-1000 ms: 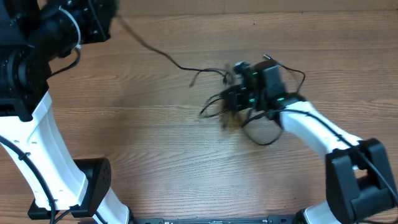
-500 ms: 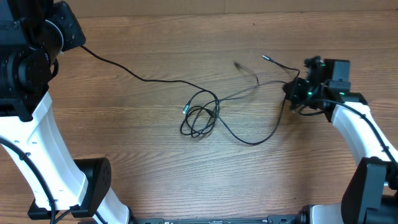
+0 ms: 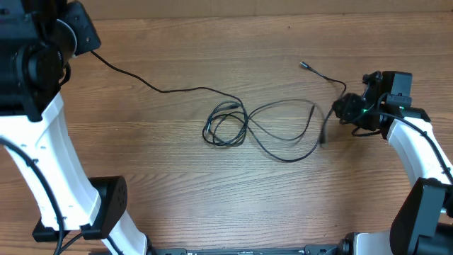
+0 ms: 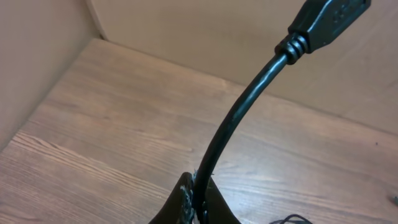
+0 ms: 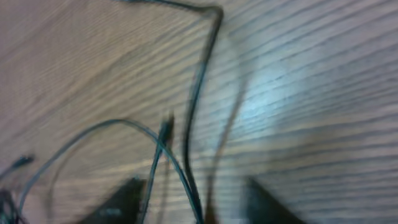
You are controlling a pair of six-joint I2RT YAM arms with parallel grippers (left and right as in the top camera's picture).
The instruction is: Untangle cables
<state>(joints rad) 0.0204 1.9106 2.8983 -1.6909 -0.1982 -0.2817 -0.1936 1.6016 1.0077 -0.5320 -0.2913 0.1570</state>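
Thin black cables lie on the wooden table: a small coil [image 3: 225, 126], a wider loop [image 3: 284, 133] to its right, and a strand ending in a plug [image 3: 303, 64]. One long cable [image 3: 152, 86] runs from the coil up to my left gripper [image 3: 83, 39] at the far left. In the left wrist view that gripper [image 4: 198, 200] is shut on the cable [image 4: 239, 118], whose black plug [image 4: 323, 18] sticks up. My right gripper [image 3: 341, 110] sits at the right end of the cables. Its fingers [image 5: 121, 199] stand apart, with blurred strands [image 5: 189, 155] passing loosely between them.
The left arm's white link and base [image 3: 64, 191] stand at the left front, and the right arm's link [image 3: 417, 152] stands at the right edge. A wall borders the table's far side [image 4: 186, 31].
My right gripper has swept from the table's middle to the right and opened. The bunched cables have spread into a coil and a loop. The left gripper holds its cable.
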